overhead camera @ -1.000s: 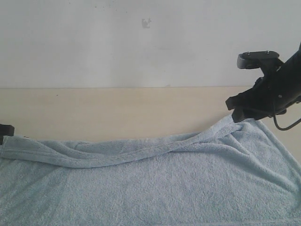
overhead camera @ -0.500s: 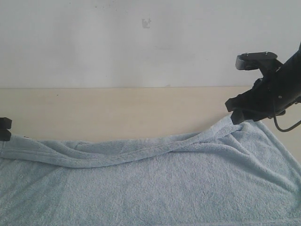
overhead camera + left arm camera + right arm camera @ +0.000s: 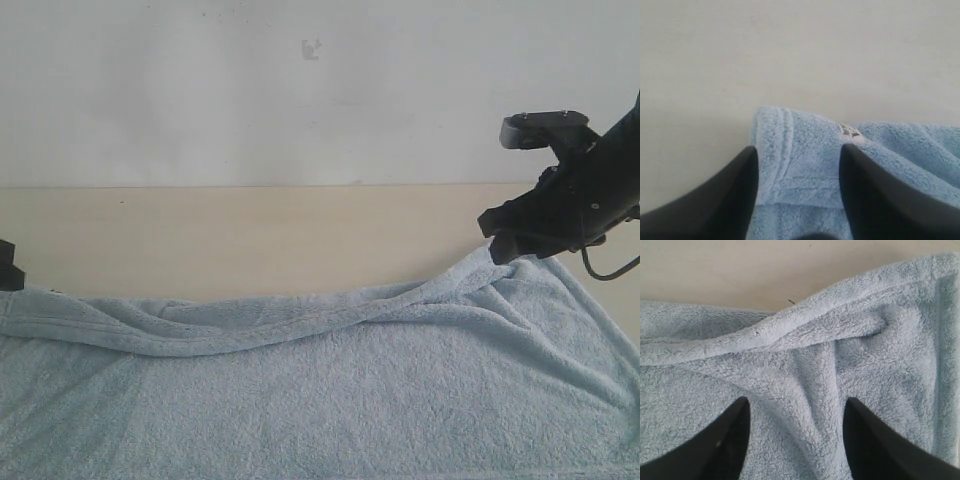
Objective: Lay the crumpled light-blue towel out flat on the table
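The light-blue towel (image 3: 330, 390) covers the near part of the table (image 3: 250, 235), with a long rolled fold (image 3: 300, 318) along its far edge. My left gripper (image 3: 8, 270) is at the towel's far-left corner. In the left wrist view it (image 3: 799, 148) is open above the hemmed corner (image 3: 772, 150), close to the white label (image 3: 849, 131). Over the raised far-right corner is my right gripper (image 3: 505, 250). The right wrist view shows it (image 3: 797, 400) open, with a ridge of towel (image 3: 815, 380) lying between the fingers.
A plain white wall (image 3: 300, 90) rises behind the table. A bare strip of tabletop (image 3: 200, 250) runs between the towel's far edge and the wall. A black cable (image 3: 610, 268) hangs from the right arm.
My left gripper has shifted only slightly and is still over the towel corner. The right arm has hardly moved.
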Tool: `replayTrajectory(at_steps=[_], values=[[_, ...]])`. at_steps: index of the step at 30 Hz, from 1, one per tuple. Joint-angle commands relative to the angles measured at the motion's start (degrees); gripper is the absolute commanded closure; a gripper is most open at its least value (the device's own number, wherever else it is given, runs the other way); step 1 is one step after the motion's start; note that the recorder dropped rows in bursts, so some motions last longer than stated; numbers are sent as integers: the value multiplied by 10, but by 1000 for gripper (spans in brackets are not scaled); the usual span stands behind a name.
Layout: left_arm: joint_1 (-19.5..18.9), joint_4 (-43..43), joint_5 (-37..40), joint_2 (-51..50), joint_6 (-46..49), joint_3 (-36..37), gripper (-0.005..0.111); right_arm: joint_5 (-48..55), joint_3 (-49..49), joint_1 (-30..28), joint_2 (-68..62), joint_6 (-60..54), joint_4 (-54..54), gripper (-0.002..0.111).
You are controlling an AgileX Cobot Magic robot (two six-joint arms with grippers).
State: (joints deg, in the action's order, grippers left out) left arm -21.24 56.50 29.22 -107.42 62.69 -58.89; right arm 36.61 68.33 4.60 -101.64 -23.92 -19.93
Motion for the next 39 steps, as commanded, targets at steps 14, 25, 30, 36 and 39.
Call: replayTrajectory(at_steps=[14, 25, 30, 36, 39], values=[[-1, 68, -28, -43, 60, 15, 59, 3, 3, -1, 1, -11, -5, 54], [-1, 88, -4, -43, 87, 15, 77, 2, 3, -1, 1, -11, -5, 54], [-1, 100, 5, -43, 87, 15, 89, 2, 3, -1, 1, -11, -5, 54], [-1, 163, 28, -25, 91, 15, 100, 1, 3, -1, 1, -11, -6, 54], [-1, 207, 43, 2, 102, 2, 100, -5, 3, -1, 1, -11, -6, 54]])
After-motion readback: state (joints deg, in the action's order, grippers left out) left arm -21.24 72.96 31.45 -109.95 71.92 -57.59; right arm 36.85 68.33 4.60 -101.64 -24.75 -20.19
